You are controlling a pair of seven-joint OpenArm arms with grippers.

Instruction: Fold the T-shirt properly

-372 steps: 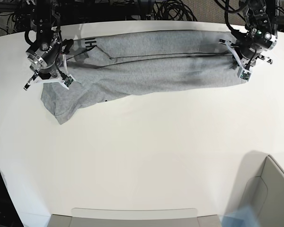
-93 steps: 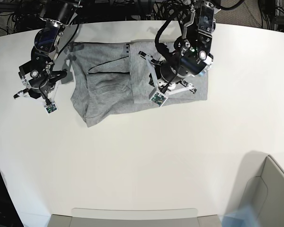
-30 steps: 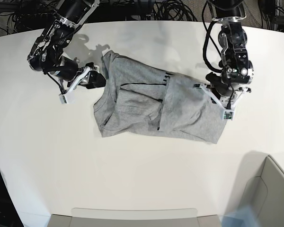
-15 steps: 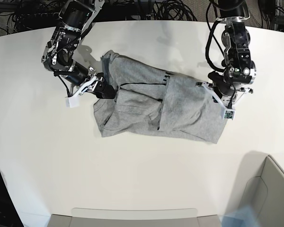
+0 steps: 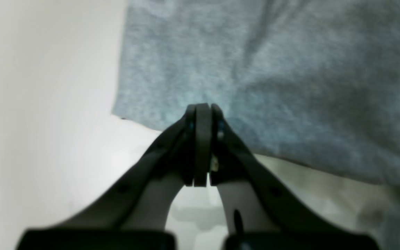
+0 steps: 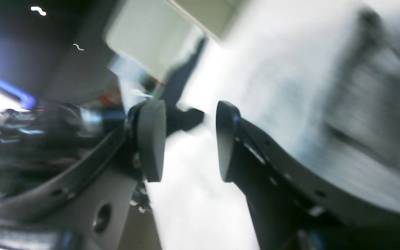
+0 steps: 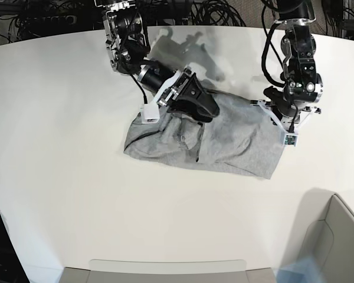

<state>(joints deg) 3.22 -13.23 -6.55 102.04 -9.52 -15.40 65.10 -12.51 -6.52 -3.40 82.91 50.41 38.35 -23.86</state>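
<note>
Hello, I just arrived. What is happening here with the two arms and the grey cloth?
A two-arm robot is folding a grey T-shirt on a white table. The shirt lies partly folded and rumpled. The left gripper is shut at the shirt's edge; whether it pinches the fabric cannot be told. The right gripper is open, with nothing between its jaws, reaching over the shirt's other side.

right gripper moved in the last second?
Yes. The right gripper swung from the T-shirt's left edge across over its middle, toward the left gripper.
</note>
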